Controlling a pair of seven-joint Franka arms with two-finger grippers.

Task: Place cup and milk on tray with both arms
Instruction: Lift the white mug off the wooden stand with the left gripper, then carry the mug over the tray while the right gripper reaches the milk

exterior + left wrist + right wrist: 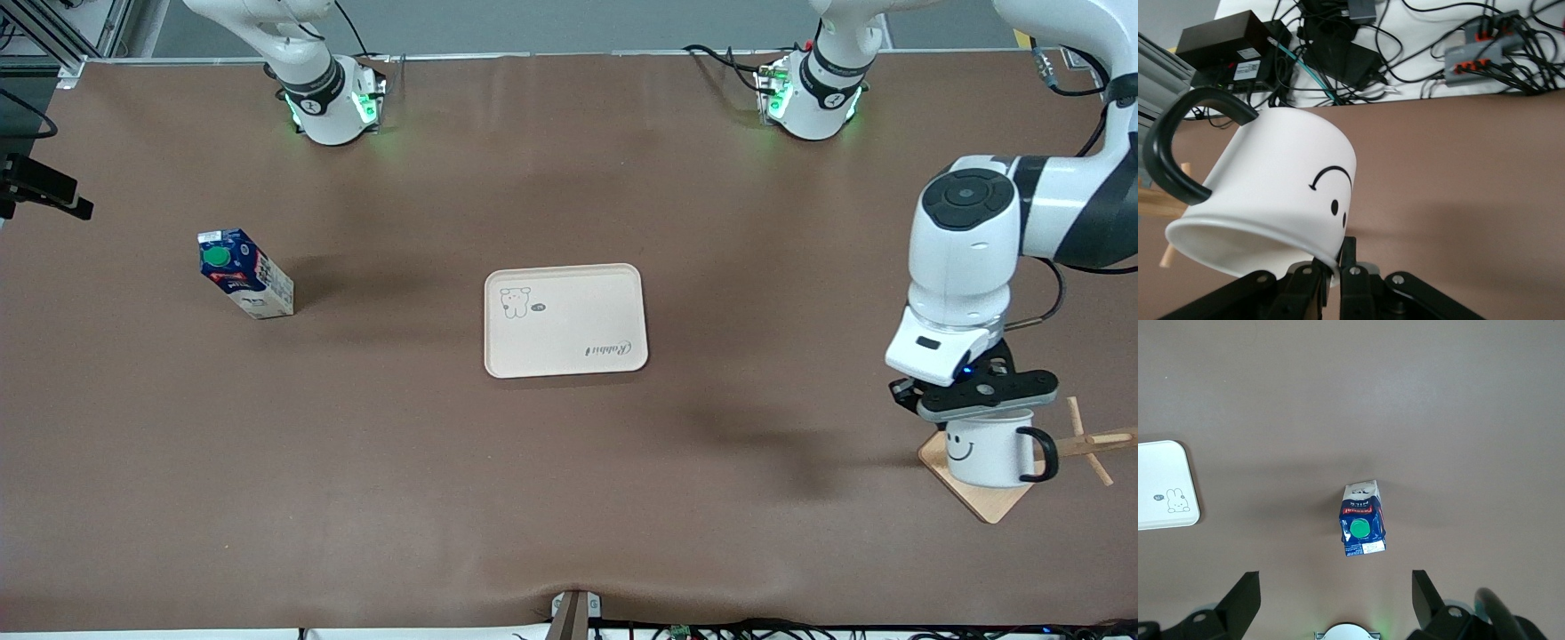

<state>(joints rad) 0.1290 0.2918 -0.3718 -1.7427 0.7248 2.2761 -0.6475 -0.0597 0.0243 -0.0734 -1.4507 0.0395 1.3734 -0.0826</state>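
The white cup (985,452) with the black smiley and handle is at the left arm's end of the table, over a square bamboo base. My left gripper (978,402) is shut on its rim from above; in the left wrist view the fingers (1353,279) pinch the rim of the tilted cup (1281,187). The milk (245,272) stands upright toward the right arm's end. The right wrist view looks down on the milk (1363,520); my right gripper (1335,590) is open wide, high over the table. The cream tray (565,320) lies mid-table, bare, and its corner shows in the right wrist view (1161,483).
The bamboo base (989,503) carries a wooden pegged rod (1095,439) leaning toward the table's end. Cables and black boxes (1338,47) lie past the table edge. A black device (44,188) juts in at the right arm's end. A small bracket (573,612) sits at the near edge.
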